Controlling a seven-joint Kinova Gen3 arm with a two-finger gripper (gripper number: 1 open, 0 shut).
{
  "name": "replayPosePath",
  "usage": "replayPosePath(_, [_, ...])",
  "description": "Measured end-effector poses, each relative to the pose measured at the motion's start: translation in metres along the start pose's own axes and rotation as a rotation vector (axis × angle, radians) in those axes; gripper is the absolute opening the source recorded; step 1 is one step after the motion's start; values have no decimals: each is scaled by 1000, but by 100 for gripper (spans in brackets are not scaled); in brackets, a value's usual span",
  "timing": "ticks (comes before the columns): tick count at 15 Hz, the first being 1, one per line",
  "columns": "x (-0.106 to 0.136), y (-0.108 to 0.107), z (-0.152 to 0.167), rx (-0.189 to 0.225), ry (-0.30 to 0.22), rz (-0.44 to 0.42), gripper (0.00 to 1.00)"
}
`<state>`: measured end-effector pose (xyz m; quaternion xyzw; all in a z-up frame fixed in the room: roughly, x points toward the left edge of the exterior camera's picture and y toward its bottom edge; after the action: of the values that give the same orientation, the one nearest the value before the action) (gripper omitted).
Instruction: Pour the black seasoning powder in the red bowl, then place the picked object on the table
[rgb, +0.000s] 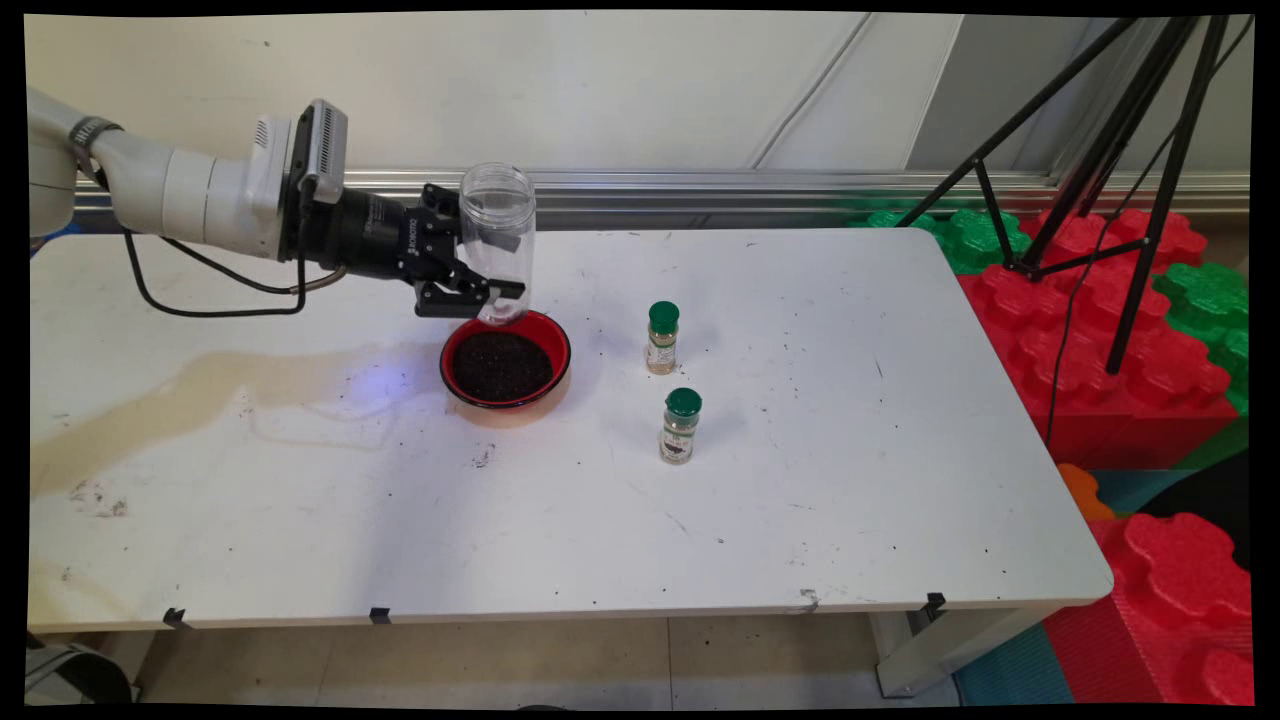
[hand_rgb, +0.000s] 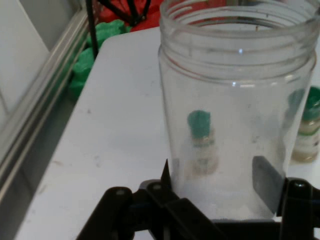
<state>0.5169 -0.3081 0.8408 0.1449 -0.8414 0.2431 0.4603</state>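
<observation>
- Your clear plastic jar (rgb: 497, 243) hangs above the far rim of the red bowl (rgb: 506, 358), not touching it as far as you can see.
- In the main view its long axis stands close to upright, tipped a little, with one end just over the bowl and the other pointing up toward the wall; which end is the mouth you cannot tell there.
- In the hand view the threaded open mouth sits at the top of the picture, and the jar looks empty.
- Your gripper (rgb: 478, 287) is clamped on the jar's lower part, one finger on each side, pads (hand_rgb: 265, 180) pressed against the wall.
- Your arm reaches in slanting down from the left, hand pointing right across the table (rgb: 820, 520).
- The bowl holds dark grains.
- Two small green-capped spice bottles stand upright right of the bowl: one farther back (rgb: 662, 338), one nearer (rgb: 680, 426), apart from each other.
</observation>
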Motion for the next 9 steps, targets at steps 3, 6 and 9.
replayPosePath(3, [1,7,0,-31,11,-48,0])
replayPosePath(6, [1,18,0,-75,22,-103,0])
replayPosePath(9, [-1,29,1,-107,27,-139,0])
